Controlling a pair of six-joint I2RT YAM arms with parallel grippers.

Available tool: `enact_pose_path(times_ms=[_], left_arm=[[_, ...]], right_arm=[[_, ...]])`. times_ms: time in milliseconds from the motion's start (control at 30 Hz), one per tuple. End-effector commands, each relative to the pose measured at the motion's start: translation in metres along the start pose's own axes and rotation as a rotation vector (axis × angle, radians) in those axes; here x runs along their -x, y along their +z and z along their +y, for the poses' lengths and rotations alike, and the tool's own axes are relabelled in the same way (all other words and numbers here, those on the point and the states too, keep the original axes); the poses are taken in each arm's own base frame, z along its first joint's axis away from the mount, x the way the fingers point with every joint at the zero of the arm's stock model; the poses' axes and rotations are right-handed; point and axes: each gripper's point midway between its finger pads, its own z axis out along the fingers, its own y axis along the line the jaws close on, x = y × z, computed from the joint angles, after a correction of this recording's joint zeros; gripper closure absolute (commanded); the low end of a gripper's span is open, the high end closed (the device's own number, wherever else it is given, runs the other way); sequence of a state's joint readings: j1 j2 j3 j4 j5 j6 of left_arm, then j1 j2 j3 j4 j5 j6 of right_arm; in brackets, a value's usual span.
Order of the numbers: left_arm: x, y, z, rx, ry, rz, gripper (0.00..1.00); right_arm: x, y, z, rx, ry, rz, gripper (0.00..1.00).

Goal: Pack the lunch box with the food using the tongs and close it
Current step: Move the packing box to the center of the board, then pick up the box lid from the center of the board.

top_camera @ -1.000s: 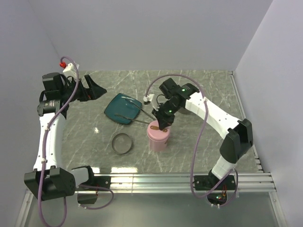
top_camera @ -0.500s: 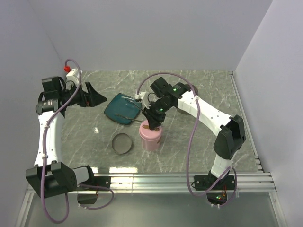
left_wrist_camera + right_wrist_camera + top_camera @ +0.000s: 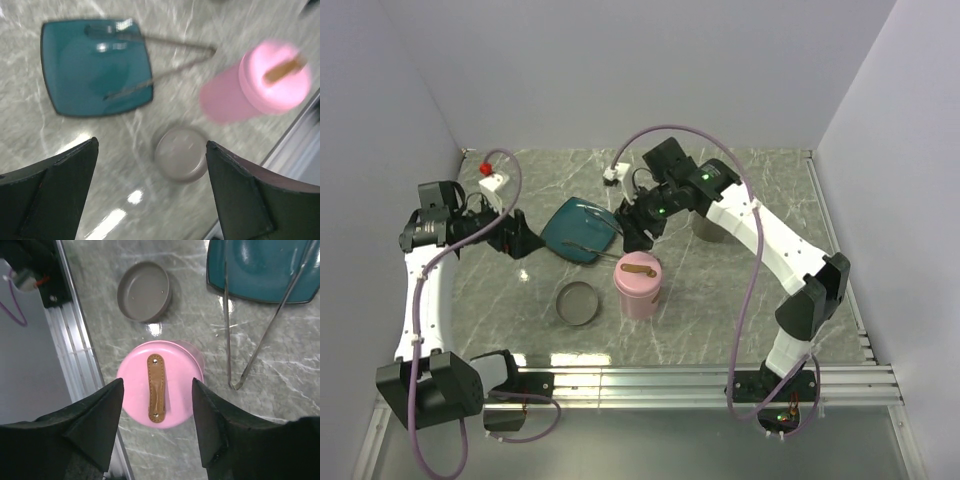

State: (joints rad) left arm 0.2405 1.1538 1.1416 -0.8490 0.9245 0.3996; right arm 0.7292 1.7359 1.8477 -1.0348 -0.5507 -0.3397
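On the marble desk point(image 3: 740, 300), the right arm has drawn up and back from the pink lunch box point(image 3: 639, 285), which stands lower centre in the overhead view. The right fingers point(image 3: 95, 430), shut a second ago, now stand apart and empty above its strapped lid. The left fingers point(image 3: 55, 190) also gape, holding nothing. The teal plate point(image 3: 578, 230) shows no food, so packing and closing look finished. A grey dish point(image 3: 577, 303) sits left of the box. The tongs point(image 3: 228, 325) lie across the plate's edge.

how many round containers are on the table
3: the pink box mid-table, a shallow grey dish left of it, a grey pot half hidden behind the right arm.
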Motion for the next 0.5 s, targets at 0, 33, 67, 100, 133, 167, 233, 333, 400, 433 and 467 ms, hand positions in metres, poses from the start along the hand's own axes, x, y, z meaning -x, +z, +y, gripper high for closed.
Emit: enact_pose_path(times_ms=[0, 33, 67, 100, 133, 167, 233, 333, 400, 433, 467], left_arm=[[-0.049, 0.003, 0.003, -0.031, 0.211, 0.147, 0.06], [-0.058, 0.011, 0.002, -0.050, 0.271, 0.186, 0.10], [-0.075, 0.017, 0.002, -0.054, 0.271, 0.228, 0.12], [-0.085, 0.019, 0.008, -0.018, 0.290, 0.267, 0.14], [-0.090, 0.026, 0.005, -0.026, 0.322, 0.275, 0.14], [-0.096, 0.032, 0.006, -0.013, 0.359, 0.267, 0.14], [-0.102, 0.041, 0.002, -0.019, 0.443, 0.270, 0.14], [-0.109, 0.060, -0.015, -0.084, 0.575, 0.257, 0.16], [-0.119, 0.063, -0.024, -0.162, 0.615, 0.271, 0.19], [-0.126, 0.064, -0.032, -0.246, 0.702, 0.276, 0.22], [-0.139, 0.059, -0.040, -0.304, 0.716, 0.314, 0.24]], right_arm=[[0.035, -0.043, -0.003, -0.054, 0.011, -0.151, 0.35], [0.038, -0.047, -0.004, -0.045, 0.026, -0.166, 0.34], [0.039, -0.056, -0.016, -0.066, 0.054, -0.183, 0.33], [0.040, -0.060, -0.019, -0.064, 0.075, -0.191, 0.32], [0.038, -0.064, -0.025, -0.067, 0.099, -0.196, 0.32], [0.037, -0.067, -0.025, -0.043, 0.120, -0.203, 0.32], [0.029, -0.082, -0.042, -0.054, 0.192, -0.226, 0.32], [0.016, -0.099, -0.058, -0.054, 0.279, -0.264, 0.31], [0.006, -0.107, -0.069, -0.077, 0.323, -0.274, 0.31], [0.003, -0.111, -0.070, -0.090, 0.328, -0.278, 0.31], [0.001, -0.115, -0.073, -0.107, 0.332, -0.280, 0.31]])
